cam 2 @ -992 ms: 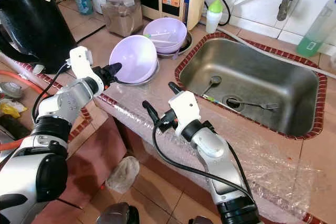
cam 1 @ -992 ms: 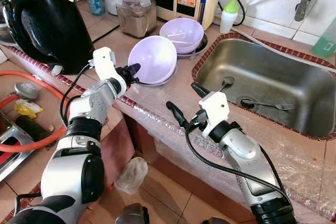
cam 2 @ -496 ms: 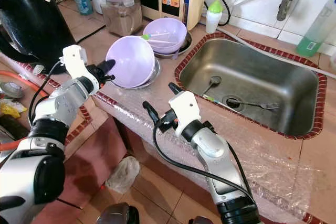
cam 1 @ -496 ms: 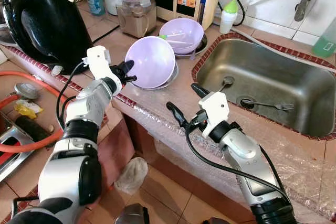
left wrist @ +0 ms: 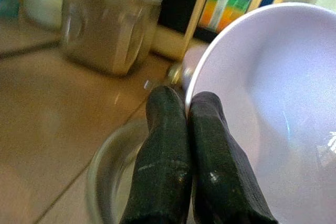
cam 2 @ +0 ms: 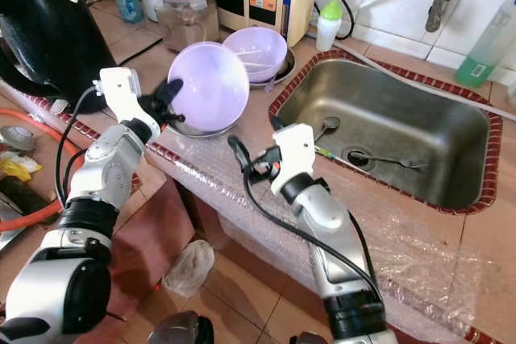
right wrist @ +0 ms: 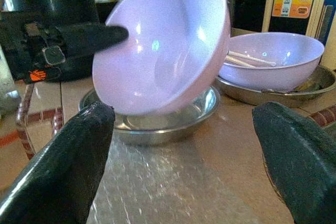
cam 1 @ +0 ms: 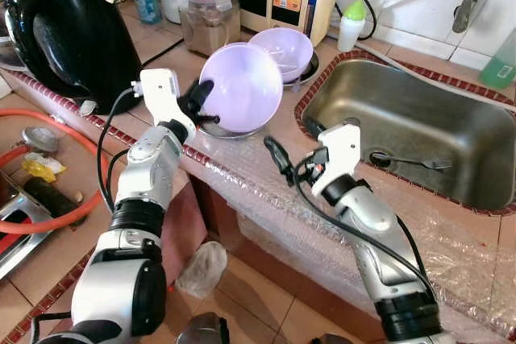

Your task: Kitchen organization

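Left gripper (cam 1: 199, 94) pinches the lavender bowl's (cam 1: 242, 86) rim, now tipped up off the steel dish (right wrist: 165, 121) below it. Lift is underway. Right gripper (cam 1: 292, 144) has edged closer, fingers wide apart, empty.

The left hand (cam 1: 199, 96) pinches the rim of a pale lilac plastic bowl (cam 1: 242, 86), tipped up on edge above a shallow steel dish (cam 1: 216, 128) on the tiled counter (cam 1: 173, 58). The right hand (cam 1: 292, 149), fingers spread, hovers beside the steel sink (cam 1: 411, 130).

Glossy plastic bowl (cam 1: 242, 86), shiny metal dish (right wrist: 163, 121) + steel sink (cam 1: 419, 130), tile counter (cam 1: 173, 58).
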Robot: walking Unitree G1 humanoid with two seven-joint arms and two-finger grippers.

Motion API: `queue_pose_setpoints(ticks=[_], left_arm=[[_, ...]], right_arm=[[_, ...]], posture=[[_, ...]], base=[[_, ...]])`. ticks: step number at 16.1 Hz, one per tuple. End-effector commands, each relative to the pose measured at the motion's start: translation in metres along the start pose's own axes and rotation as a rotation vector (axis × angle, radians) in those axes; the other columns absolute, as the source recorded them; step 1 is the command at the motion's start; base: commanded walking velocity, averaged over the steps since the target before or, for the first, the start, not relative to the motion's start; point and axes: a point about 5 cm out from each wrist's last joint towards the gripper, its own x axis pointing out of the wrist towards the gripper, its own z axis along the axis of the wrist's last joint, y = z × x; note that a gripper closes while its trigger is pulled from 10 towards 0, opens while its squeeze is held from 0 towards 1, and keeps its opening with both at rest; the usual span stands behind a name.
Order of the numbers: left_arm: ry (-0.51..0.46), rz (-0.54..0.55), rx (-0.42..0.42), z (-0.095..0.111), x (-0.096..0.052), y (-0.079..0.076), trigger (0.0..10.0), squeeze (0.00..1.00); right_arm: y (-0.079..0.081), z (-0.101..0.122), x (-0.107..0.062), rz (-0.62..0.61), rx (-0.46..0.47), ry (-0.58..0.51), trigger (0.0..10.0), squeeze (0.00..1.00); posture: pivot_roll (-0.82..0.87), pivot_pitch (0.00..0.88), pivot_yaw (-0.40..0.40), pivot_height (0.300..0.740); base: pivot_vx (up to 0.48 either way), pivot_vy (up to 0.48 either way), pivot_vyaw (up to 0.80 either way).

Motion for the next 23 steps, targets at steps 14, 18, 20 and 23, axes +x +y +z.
queue_pose_setpoints(ticks=[14, 18, 20, 23], left_arm=[[-0.165, -0.264, 0.163, 0.010, -0.004, -0.060, 0.0, 0.00], [-0.196, -0.242, 0.198, 0.014, -0.011, -0.054, 0.0, 0.00], [-0.197, -0.243, 0.203, 0.015, -0.013, -0.053, 0.0, 0.00], [-0.210, -0.229, 0.227, 0.020, -0.015, -0.050, 0.0, 0.00]], right_arm=[[-0.043, 0.008, 0.023, -0.401, 0.223, -0.035, 0.0, 0.00], [-0.051, -0.002, 0.028, -0.442, 0.238, 0.030, 0.0, 0.00], [-0.060, -0.005, 0.029, -0.510, 0.283, 0.066, 0.0, 0.00], [-0.071, -0.018, 0.024, -0.587, 0.307, 0.122, 0.0, 0.00]], posture=[[-0.05, 0.016, 0.099, 0.740], [-0.01, 0.000, 0.058, 0.740], [-0.01, 0.009, 0.038, 0.740], [0.02, 0.000, 0.029, 0.740]], base=[[0.000, 0.000, 0.00], [0.000, 0.000, 0.00], [0.000, 0.000, 0.00], [0.000, 0.000, 0.00]])
